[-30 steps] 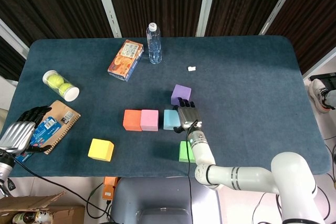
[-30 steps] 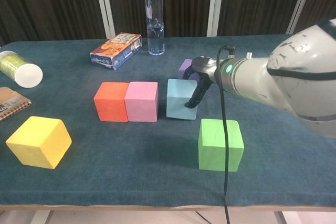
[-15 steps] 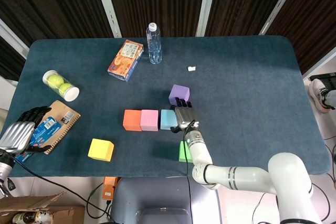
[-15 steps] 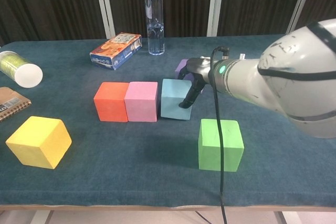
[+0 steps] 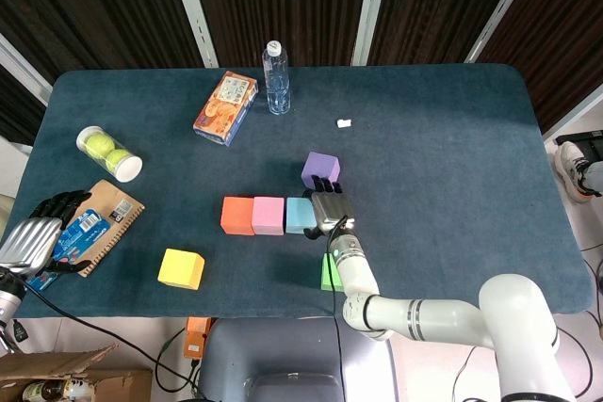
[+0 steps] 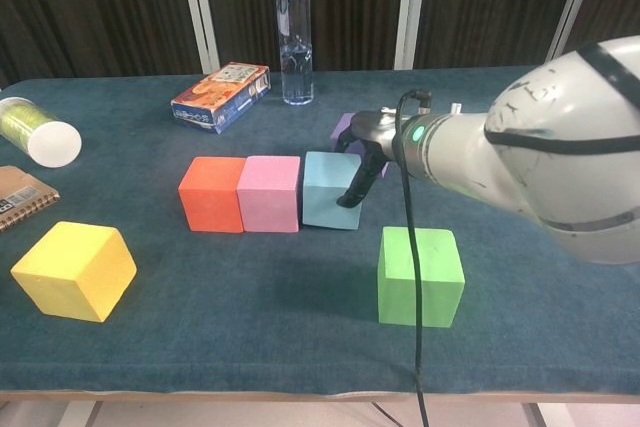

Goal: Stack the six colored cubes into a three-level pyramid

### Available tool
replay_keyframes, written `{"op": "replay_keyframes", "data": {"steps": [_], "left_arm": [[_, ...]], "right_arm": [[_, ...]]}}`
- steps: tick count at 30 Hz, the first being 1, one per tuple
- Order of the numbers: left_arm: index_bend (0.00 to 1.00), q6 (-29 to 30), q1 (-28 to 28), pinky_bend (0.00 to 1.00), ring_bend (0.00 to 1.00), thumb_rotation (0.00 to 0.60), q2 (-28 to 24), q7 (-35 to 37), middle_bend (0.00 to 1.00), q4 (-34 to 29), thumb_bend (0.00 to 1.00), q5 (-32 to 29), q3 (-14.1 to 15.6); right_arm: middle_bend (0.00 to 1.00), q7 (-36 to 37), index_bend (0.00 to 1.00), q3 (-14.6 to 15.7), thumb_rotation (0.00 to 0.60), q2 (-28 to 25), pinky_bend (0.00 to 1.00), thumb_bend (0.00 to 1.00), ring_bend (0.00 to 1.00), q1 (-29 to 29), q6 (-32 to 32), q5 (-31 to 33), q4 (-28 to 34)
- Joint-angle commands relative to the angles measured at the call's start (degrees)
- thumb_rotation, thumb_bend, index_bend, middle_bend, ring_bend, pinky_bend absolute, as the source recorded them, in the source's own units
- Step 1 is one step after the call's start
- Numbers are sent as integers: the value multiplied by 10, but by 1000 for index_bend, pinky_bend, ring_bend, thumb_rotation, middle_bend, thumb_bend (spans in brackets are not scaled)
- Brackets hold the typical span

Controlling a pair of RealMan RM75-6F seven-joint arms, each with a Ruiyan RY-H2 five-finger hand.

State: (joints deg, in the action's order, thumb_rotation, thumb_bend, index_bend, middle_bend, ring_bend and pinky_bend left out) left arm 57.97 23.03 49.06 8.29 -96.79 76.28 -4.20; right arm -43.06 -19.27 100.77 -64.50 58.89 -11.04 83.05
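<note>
**Right hand against the blue cube at the end of the row**

The right hand [image 5: 327, 206] rests its fingers [image 6: 352, 187] on the right face of the blue cube [image 6: 331, 190]; whether it grips the cube or only touches it I cannot tell. Left of the hand, blue cube, pink cube [image 6: 269, 193] and orange cube [image 6: 212, 193] stand in a row, the last two touching. The purple cube [image 5: 321, 168] sits just behind the hand, the green cube [image 6: 420, 274] near in front of it, and the yellow cube [image 6: 74, 269] well apart to the front left. The left hand [image 5: 36, 233] is raised at the table's [image 5: 452, 157] far left edge, fingers curled over a blue packet [image 5: 77, 235] on a notebook [image 5: 115, 209].
</note>
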Motion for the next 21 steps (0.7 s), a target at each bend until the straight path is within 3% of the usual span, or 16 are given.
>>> {"op": "replay_keyframes", "data": {"steps": [1, 12, 21], "left_arm": [[95, 0, 0, 104, 0, 600, 0, 0, 59, 0, 43, 0, 0], [95, 2, -2, 104, 0, 600, -1, 4, 59, 1, 44, 3, 1], [95, 3, -2, 104, 0, 600, -3, 5, 59, 0, 43, 3, 1]], "right_arm": [[10, -2, 488, -1, 600, 4, 0, 213, 0, -2, -1, 2, -5], [14, -7, 320, 0, 600, 7, 0, 213, 0, -4, -11, 8, -7], [2, -2, 106, 1, 600, -8, 0, 212, 0, 2, -11, 2, 11]]}}
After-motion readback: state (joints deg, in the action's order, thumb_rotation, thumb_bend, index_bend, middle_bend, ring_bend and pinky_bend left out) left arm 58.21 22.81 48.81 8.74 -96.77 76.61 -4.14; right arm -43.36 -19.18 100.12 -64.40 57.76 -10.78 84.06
